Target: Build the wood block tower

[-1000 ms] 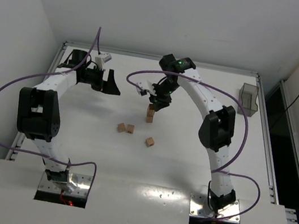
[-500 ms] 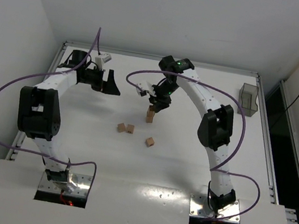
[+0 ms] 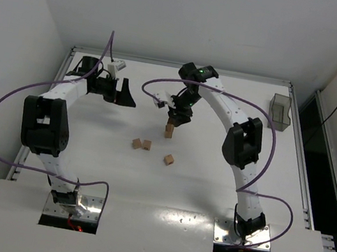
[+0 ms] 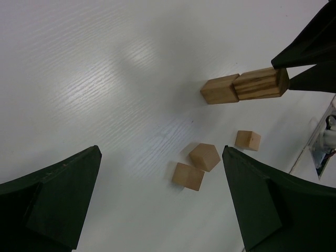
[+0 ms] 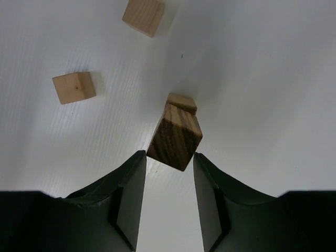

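**Seating top block [image 5: 175, 137] on tower [image 3: 169, 129]**

Stands mid-table, two wood blocks high. Flanked at the top by right gripper [image 5: 169, 153] jaws; cannot tell whether pinched or freed. Left gripper [image 3: 125, 96] spread wide, empty. Next, probably: close the right gripper on the top block again.

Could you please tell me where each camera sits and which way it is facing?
Top external: above and behind, looking down on the table; the left arm and right arm show whole, bases at the bottom.
Left wrist: on the left arm, looking across the table between the left fingers, spread wide, at the tower, seen sideways.
Right wrist: on the right arm, looking down between the right fingers onto the tower's top.
Shared: all three show the tower and loose blocks.
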Controlling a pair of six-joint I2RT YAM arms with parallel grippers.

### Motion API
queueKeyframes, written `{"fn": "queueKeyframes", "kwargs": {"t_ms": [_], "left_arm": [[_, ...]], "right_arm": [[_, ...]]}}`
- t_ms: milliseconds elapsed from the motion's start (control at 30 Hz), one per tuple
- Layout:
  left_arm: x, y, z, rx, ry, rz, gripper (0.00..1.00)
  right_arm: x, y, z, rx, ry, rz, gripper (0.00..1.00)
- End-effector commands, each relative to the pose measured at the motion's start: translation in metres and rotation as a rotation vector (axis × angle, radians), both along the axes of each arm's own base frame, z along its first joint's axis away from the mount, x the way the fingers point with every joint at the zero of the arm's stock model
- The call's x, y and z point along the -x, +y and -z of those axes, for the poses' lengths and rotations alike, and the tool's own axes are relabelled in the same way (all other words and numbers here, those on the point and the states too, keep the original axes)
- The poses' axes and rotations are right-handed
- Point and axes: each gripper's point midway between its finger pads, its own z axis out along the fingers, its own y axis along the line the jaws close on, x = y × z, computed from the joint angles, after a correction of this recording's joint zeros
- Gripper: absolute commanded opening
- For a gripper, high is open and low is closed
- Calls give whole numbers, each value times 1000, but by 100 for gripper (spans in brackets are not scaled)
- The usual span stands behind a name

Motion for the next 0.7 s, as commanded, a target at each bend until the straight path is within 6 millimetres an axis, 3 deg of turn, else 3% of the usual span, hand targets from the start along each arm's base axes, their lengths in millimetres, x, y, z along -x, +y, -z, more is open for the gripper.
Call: {"fn": "queueKeyframes", "kwargs": {"t_ms": [0,167,500,567,667], "left_arm": [[-12,5,-18,16,-67,6,99],[-12,5,-18,16,-67,6,99],[-12,5,-18,16,-67,6,99],[-10,6,-17,8,-66,-1,99],[-10,7,-23,-8,-107,-10,99]], "right_arm": [[7,2,-8,-12,36,-1,39],[8,6,-12,-33,44,4,52],[6,10,-30,-86,39,33,58],[-8,4,-47,-124,10,106,65],[-27,-2,-60,-188,-4,209,66]]}}
